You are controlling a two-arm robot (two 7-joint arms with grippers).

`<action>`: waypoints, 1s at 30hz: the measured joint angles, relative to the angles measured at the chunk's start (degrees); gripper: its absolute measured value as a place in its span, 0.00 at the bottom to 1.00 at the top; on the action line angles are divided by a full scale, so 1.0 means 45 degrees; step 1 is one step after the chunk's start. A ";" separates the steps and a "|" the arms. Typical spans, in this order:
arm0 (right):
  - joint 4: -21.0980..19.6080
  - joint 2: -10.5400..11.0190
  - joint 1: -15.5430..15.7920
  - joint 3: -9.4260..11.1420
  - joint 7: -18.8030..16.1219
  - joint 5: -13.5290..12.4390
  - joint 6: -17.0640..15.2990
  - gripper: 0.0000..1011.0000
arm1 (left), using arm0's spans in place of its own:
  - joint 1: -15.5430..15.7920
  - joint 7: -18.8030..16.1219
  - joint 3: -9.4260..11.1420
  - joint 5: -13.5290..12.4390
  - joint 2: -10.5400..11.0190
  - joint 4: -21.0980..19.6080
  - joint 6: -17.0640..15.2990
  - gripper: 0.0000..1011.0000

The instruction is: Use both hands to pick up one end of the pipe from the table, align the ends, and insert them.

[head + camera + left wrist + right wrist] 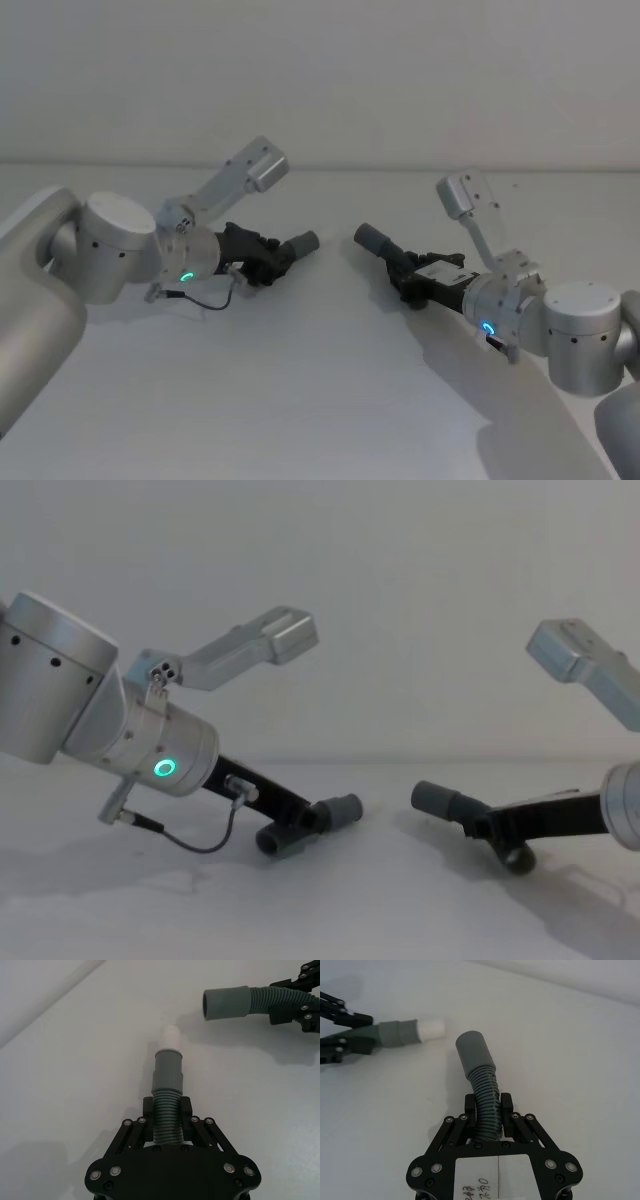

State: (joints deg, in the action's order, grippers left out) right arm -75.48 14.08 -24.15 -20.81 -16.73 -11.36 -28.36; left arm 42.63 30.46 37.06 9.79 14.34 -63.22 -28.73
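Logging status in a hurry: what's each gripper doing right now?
Left gripper: shut on the white-tipped pipe.
Right gripper: shut on the plain-cuffed pipe.

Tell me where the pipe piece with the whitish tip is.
The white-tipped piece sits left of centre in the head view, clamped in the left gripper, facing the other piece in the right gripper across a gap.

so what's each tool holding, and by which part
The left tool holds the white-tipped pipe piece by its dark ribbed section. The right tool holds the other pipe piece by its ribbed section too.
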 joint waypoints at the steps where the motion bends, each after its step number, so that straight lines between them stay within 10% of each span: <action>1: 0.0000 0.0000 0.0000 0.0000 0.0000 0.0000 0.0000 0.28 | 0.0016 -0.0009 0.0022 -0.0026 -0.0016 -0.0040 0.0005 0.29; 30: -0.1627 0.2643 0.0482 0.0041 -0.3844 -0.0675 0.4944 0.28 | 0.0976 0.1212 0.0706 -0.1067 0.0733 -0.1563 0.0295 0.29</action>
State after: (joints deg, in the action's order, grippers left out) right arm -82.80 25.97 -21.98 -20.63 -34.03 -14.40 -6.11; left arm 47.02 35.91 40.24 4.98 17.63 -70.25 -27.40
